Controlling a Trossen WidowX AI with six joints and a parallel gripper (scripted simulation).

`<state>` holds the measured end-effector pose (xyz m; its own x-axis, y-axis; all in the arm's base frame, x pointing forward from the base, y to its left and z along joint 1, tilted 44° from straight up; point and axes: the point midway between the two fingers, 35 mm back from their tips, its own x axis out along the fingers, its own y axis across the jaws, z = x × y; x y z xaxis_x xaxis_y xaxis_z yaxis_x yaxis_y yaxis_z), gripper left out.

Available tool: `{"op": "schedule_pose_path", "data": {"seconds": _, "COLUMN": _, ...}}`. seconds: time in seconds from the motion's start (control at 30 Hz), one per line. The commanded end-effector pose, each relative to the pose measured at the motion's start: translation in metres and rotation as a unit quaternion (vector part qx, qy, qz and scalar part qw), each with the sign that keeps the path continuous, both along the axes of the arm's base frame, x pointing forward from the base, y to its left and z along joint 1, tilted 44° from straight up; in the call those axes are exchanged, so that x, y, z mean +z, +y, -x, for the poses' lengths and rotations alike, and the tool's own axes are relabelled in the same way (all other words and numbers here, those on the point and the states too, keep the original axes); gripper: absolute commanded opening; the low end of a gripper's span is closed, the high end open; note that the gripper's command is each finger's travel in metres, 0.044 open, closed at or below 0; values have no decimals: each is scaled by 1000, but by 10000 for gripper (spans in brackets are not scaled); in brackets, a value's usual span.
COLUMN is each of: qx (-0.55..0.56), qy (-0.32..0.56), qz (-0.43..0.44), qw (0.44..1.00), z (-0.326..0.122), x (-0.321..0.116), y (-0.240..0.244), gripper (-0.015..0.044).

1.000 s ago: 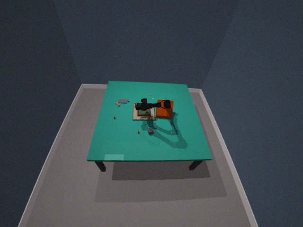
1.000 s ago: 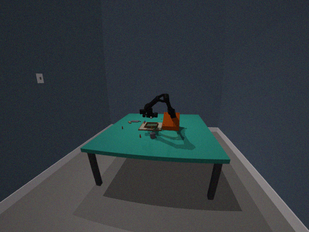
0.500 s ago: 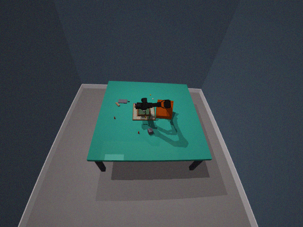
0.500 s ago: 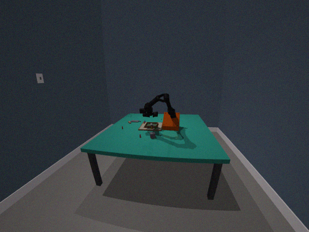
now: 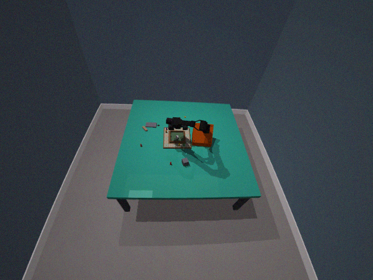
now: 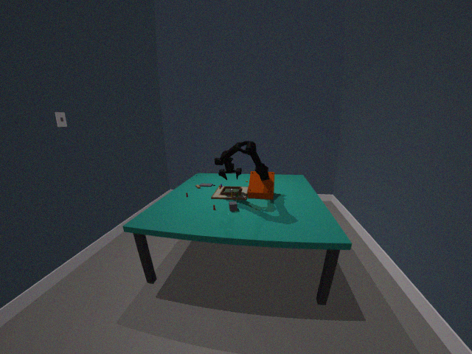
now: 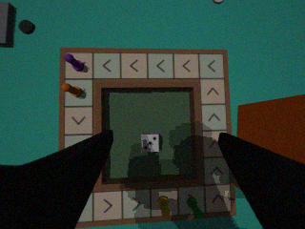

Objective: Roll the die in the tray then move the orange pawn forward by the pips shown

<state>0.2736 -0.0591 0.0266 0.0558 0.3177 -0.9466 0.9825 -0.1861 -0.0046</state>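
My gripper [image 5: 178,128] [image 6: 231,177] [image 7: 165,135] is open and empty, high above the tray. The white die [image 7: 150,142] lies below in the tray [image 7: 148,83], between the fingers as seen from the wrist. Its top appears to show three pips in a diagonal, partly shaded; whether it is still moving I cannot tell. The orange pawn [image 7: 72,90] stands on the left column of the board [image 7: 78,119], one square below the top-left corner. The arrow below it points down, and the bottom row's arrows point right. The left finger hides part of the left column.
The purple pawn [image 7: 74,62] is on the top-left corner square. A yellow pawn [image 7: 164,206] and a green pawn [image 7: 193,206] stand on the bottom row. A grey block [image 5: 185,161] and red pieces [image 5: 171,163] [image 5: 140,145] lie off the board. An orange box [image 5: 197,138] is right of it.
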Motion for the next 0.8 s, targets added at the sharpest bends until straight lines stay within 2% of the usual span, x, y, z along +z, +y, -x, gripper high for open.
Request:
{"op": "schedule_pose_path", "data": {"seconds": 0.0, "qx": -13, "qy": -79, "qz": -190, "qw": 978, "z": -6, "x": -14, "y": 0, "gripper": 440}}
{"op": "schedule_pose_path", "data": {"seconds": 0.2, "qx": -14, "qy": -84, "qz": -197, "qw": 977, "z": -7, "x": -14, "y": 0, "gripper": 440}}
{"op": "schedule_pose_path", "data": {"seconds": 0.27, "qx": -14, "qy": -60, "qz": -162, "qw": 985, "z": -4, "x": -13, "y": -1, "gripper": 440}}
{"op": "schedule_pose_path", "data": {"seconds": 0.33, "qx": 13, "qy": -74, "qz": -159, "qw": 984, "z": -9, "x": -14, "y": -4, "gripper": 387}}
{"op": "schedule_pose_path", "data": {"seconds": 0.43, "qx": 130, "qy": -137, "qz": -143, "qw": 971, "z": -32, "x": -21, "y": -16, "gripper": 309}}
{"op": "schedule_pose_path", "data": {"seconds": 0.57, "qx": 293, "qy": -224, "qz": -116, "qw": 922, "z": -62, "x": -34, "y": -31, "gripper": 204}}
{"op": "schedule_pose_path", "data": {"seconds": 0.77, "qx": 504, "qy": -355, "qz": -70, "qw": 784, "z": -105, "x": -56, "y": -49, "gripper": 200}}
